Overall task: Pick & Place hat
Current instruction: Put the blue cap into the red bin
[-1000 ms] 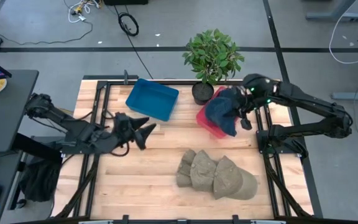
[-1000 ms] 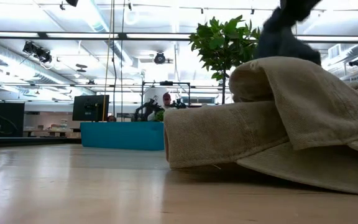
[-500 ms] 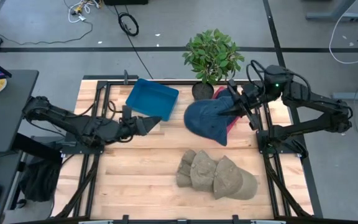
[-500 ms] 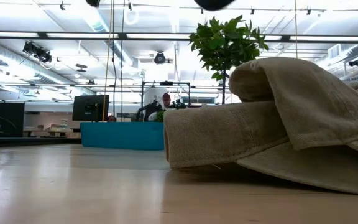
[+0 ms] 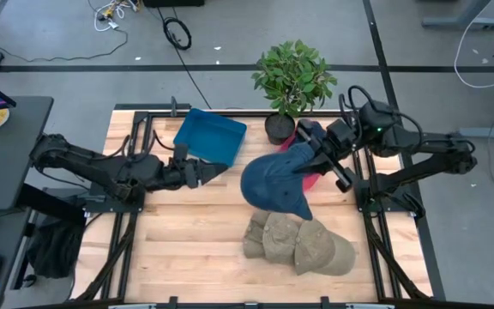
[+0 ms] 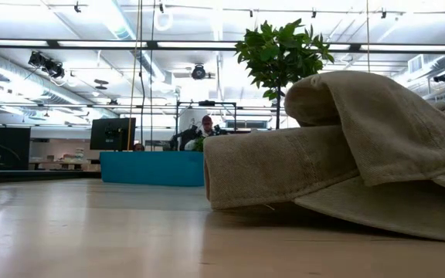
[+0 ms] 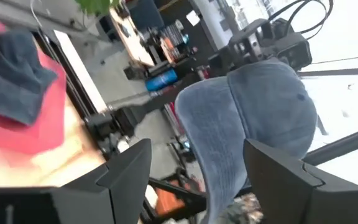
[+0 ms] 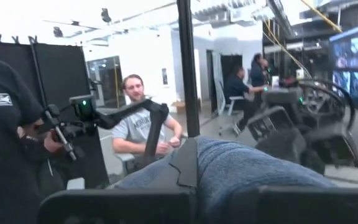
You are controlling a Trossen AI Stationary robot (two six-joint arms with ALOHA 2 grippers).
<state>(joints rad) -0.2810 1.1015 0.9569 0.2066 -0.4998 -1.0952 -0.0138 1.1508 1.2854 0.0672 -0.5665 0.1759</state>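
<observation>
My right gripper [image 5: 309,161] is shut on a blue hat [image 5: 271,180], held in the air over the table's middle, right of centre. The hat also fills the left wrist view as blue hat [image 7: 253,118] and lies between my right fingers as blue hat [image 8: 241,171]. My left gripper [image 5: 216,170] is open, left of the hat and pointing at it, a short way off. A second blue hat [image 5: 310,130] lies in the red bin [image 5: 313,178]. The held hat is above the low view's frame. My right gripper pinches the blue hat by its edge on the right side [image 5: 298,163], coming in slanting from the table's far right. The hat is lifted clear and hangs out to the left and below the fingers, its crown rounded. Layers cannot be told.
A pile of tan hats [image 5: 298,245] lies near the table's near edge, filling the low view as tan hats [image 6: 346,147]. A blue bin [image 5: 211,136] and a potted plant [image 5: 294,77] stand at the far edge. People are in the room beyond.
My right gripper rose from the red bin and swung left toward the table's middle, carrying the blue hat; the hat went from bunched over the bin to lifted clear and spread out. My left gripper reached right toward the hat, staying open.
</observation>
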